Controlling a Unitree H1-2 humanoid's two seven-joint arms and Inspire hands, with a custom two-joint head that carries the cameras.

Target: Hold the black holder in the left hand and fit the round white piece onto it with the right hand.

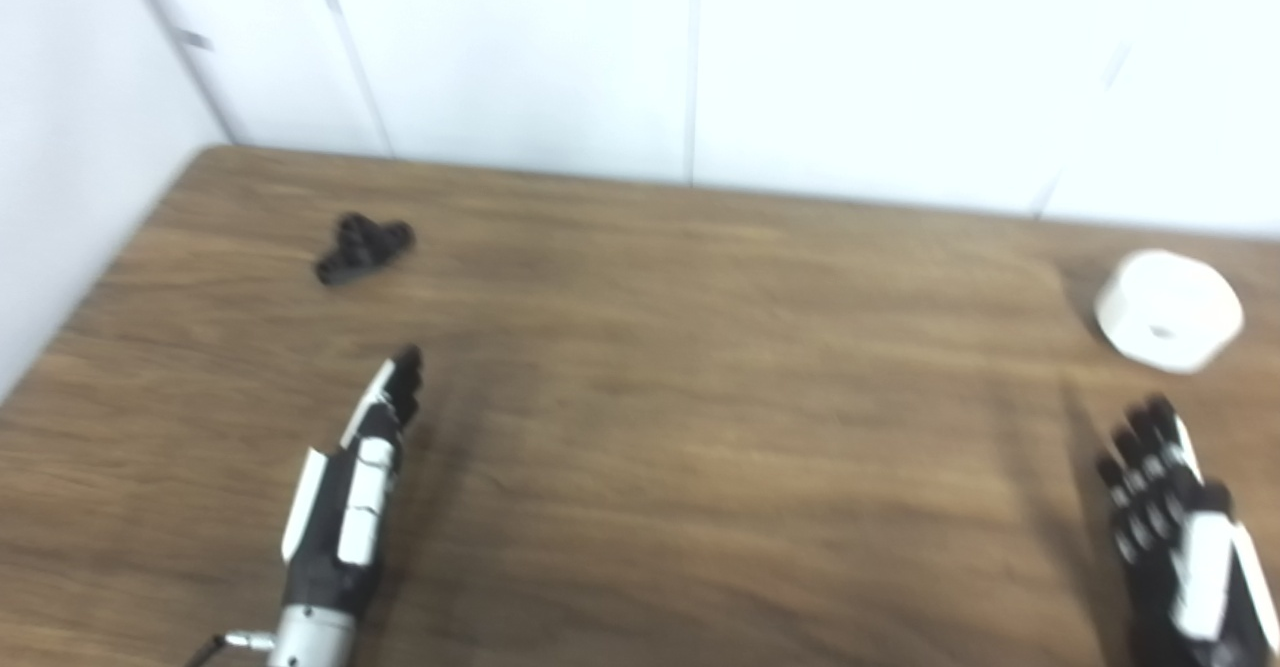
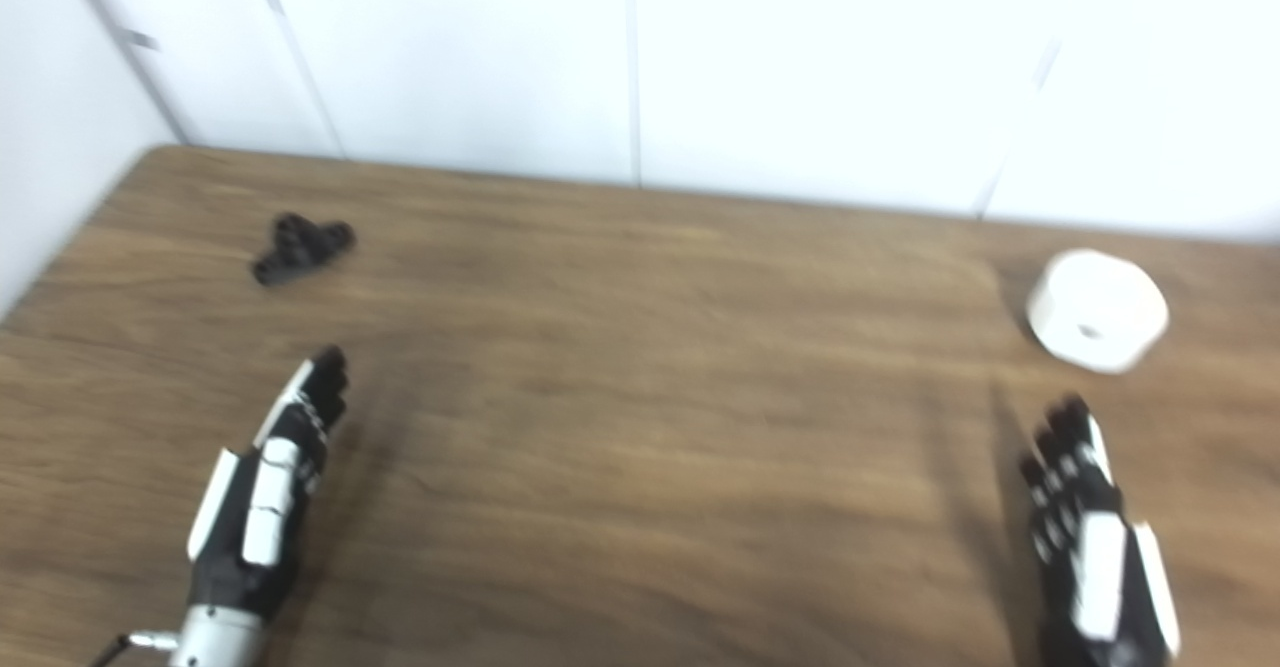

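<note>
1. Both views blurred; black holder [image 1: 363, 247] detail indistinct.
2. Left hand [image 1: 355, 492]: fingers extended, empty, near the holder but apart from it.
3. Right hand [image 2: 1088, 537]: fingers spread, empty, near the round white piece [image 2: 1097, 311].
4. Holder lies far-left on the wooden table [image 1: 700, 397]; white piece far-right.

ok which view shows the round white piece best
The right eye view: the round white piece sits well inside the frame there. In the left eye view it lies close to the right edge, equally blurred.
</note>
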